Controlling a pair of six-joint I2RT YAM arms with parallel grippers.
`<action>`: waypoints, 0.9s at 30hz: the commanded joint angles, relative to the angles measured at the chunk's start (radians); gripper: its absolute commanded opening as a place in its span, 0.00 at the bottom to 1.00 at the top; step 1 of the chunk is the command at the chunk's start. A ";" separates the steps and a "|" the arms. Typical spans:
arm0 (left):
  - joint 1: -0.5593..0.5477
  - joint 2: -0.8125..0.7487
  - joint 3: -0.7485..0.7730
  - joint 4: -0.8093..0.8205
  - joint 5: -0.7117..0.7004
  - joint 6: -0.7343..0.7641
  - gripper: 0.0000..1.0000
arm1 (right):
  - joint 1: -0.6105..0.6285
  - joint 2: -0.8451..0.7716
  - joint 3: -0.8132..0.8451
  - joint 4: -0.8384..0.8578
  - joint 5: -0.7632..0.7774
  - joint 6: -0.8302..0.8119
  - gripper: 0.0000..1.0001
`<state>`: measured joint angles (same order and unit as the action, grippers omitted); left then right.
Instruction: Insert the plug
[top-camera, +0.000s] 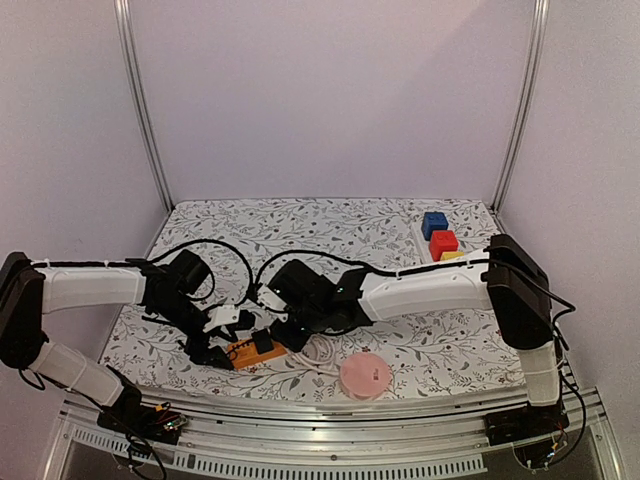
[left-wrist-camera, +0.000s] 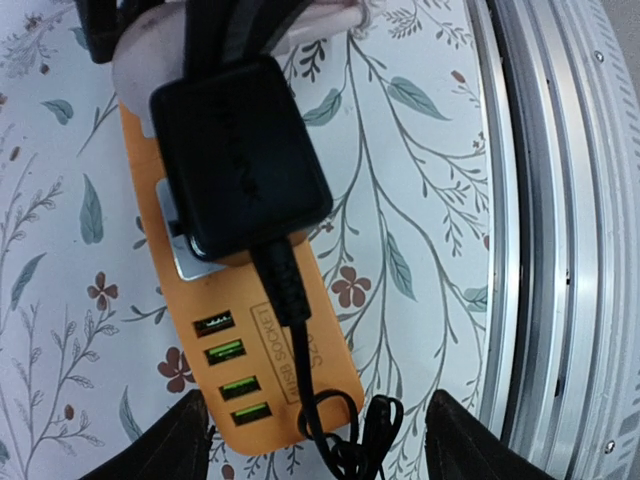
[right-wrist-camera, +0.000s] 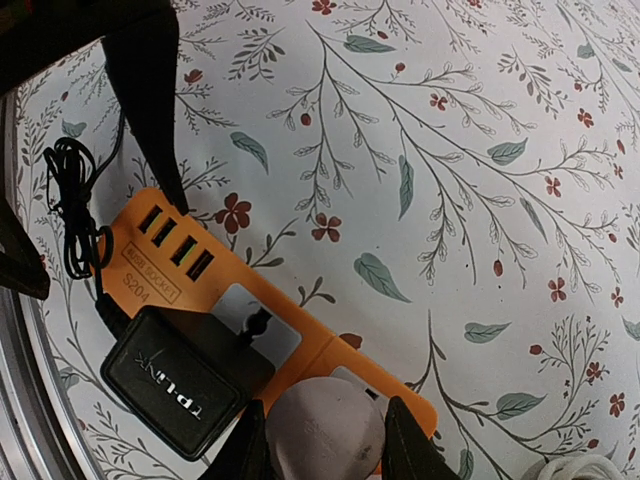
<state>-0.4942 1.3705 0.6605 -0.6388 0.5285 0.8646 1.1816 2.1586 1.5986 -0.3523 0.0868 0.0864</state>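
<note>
An orange power strip (top-camera: 243, 352) lies near the front edge of the flower-patterned bench (top-camera: 400, 225), with both arms bent in over it. The right tool (right-wrist-camera: 325, 440) is clamped on a round white plug (right-wrist-camera: 325, 425), one finger on each side of it, and the plug sits over the socket at one end of the strip. A black TP-LINK adapter (right-wrist-camera: 185, 380) is seated in the middle socket beside it, overhanging the strip's edge. Its thin black cord (left-wrist-camera: 350, 440) trails past the row of four USB ports and bunches up at the opposite end. The left tool (left-wrist-camera: 320, 445) hangs over that USB end with its fingers spread wide and the strip between them, gripping nothing. A white cable (top-camera: 315, 362) runs along the bench just beside the strip toward a pink disc (top-camera: 365, 375) at the front. A blue block (top-camera: 434, 223), a red block (top-camera: 443, 242) and a yellow block (top-camera: 452, 256) sit close together at the back right.
</note>
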 joint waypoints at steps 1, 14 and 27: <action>0.006 0.013 0.011 -0.020 0.021 0.012 0.73 | -0.022 0.151 -0.097 -0.201 0.040 0.055 0.00; 0.006 0.019 0.014 -0.021 0.019 0.014 0.72 | 0.019 -0.015 -0.350 0.063 0.052 0.060 0.00; -0.063 0.055 0.013 0.043 -0.004 -0.031 0.77 | 0.039 -0.062 -0.565 0.322 0.088 0.075 0.00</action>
<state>-0.5144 1.4052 0.6666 -0.6277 0.5419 0.8650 1.2118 2.0010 1.1511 0.2024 0.1551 0.1558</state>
